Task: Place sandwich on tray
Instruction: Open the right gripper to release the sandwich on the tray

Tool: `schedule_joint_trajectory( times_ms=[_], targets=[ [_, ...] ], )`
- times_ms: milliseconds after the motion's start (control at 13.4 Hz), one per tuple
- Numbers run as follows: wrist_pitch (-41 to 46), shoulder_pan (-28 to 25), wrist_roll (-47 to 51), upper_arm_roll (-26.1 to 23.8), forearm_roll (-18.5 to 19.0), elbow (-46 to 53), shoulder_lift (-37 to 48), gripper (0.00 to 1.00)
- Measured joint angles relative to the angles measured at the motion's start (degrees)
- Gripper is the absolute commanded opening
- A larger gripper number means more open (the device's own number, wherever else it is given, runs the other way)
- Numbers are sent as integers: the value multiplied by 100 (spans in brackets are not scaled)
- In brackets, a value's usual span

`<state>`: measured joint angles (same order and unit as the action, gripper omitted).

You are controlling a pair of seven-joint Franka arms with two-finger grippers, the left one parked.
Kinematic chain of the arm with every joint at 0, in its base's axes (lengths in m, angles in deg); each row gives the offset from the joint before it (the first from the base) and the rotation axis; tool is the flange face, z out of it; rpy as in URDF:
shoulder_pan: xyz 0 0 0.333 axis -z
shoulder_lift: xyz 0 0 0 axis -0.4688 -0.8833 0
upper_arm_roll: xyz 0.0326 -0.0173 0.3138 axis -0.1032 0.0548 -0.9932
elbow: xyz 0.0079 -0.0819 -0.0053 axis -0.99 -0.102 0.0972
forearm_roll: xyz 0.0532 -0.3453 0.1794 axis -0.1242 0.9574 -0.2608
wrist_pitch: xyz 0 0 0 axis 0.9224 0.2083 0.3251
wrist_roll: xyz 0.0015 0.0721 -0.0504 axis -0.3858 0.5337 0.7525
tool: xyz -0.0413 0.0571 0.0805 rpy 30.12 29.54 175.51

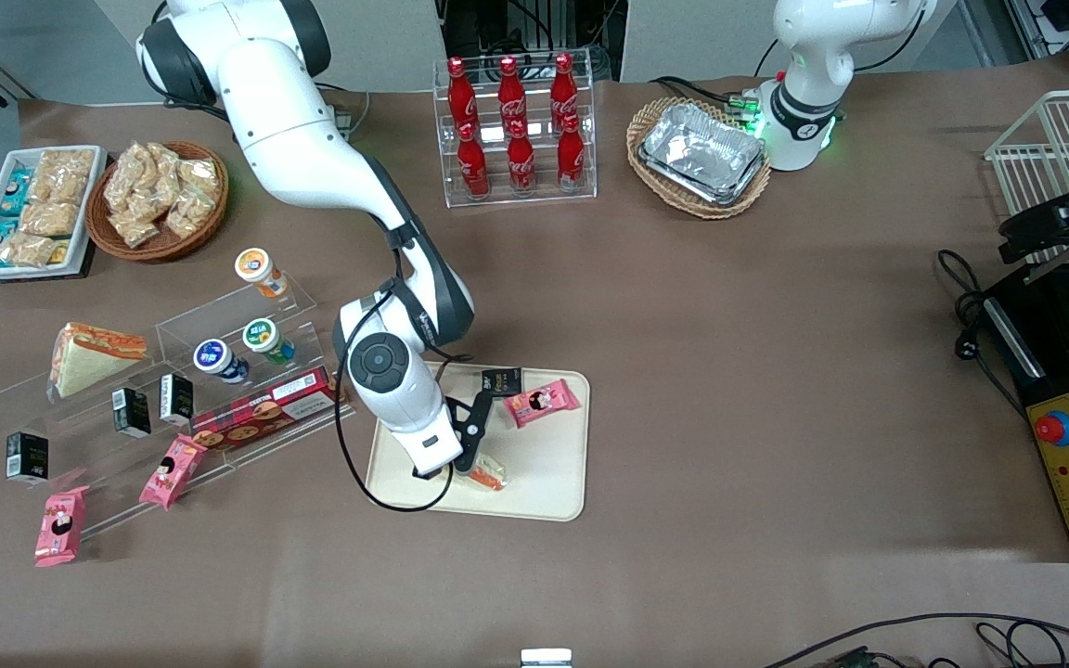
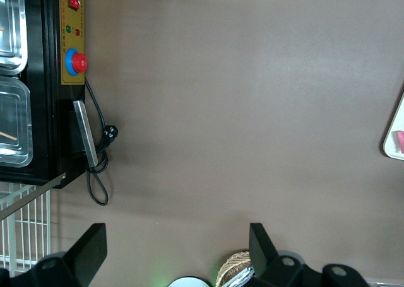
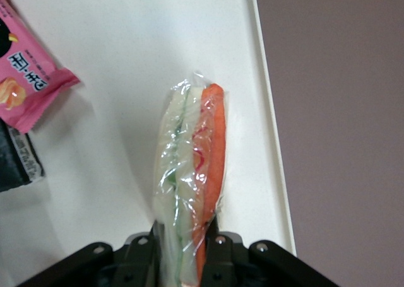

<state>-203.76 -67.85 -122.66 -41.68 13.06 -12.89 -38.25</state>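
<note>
The clear-wrapped sandwich (image 3: 190,173), pale bread with green and orange filling along its edge, stands on edge over the cream-beige tray (image 3: 126,53). My right gripper (image 3: 183,252) is shut on one end of it, a finger pressed on each side. In the front view the gripper (image 1: 460,468) is low over the part of the tray (image 1: 548,455) nearest the front camera, and the sandwich (image 1: 488,473) shows just beside the fingers, close to the tray's rim.
A pink snack packet (image 1: 542,401) and a small black packet (image 1: 500,381) lie on the tray farther from the camera. A clear stepped shelf (image 1: 173,371) with cups, boxes and a triangular wedge sandwich (image 1: 89,357) stands toward the working arm's end.
</note>
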Motion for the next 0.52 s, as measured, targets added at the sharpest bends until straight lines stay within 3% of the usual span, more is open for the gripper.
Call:
schedule_joint_trajectory(
  times_ms=[524],
  targets=[
    [-36,50,-9,-60,-111,66,1,100]
  ],
)
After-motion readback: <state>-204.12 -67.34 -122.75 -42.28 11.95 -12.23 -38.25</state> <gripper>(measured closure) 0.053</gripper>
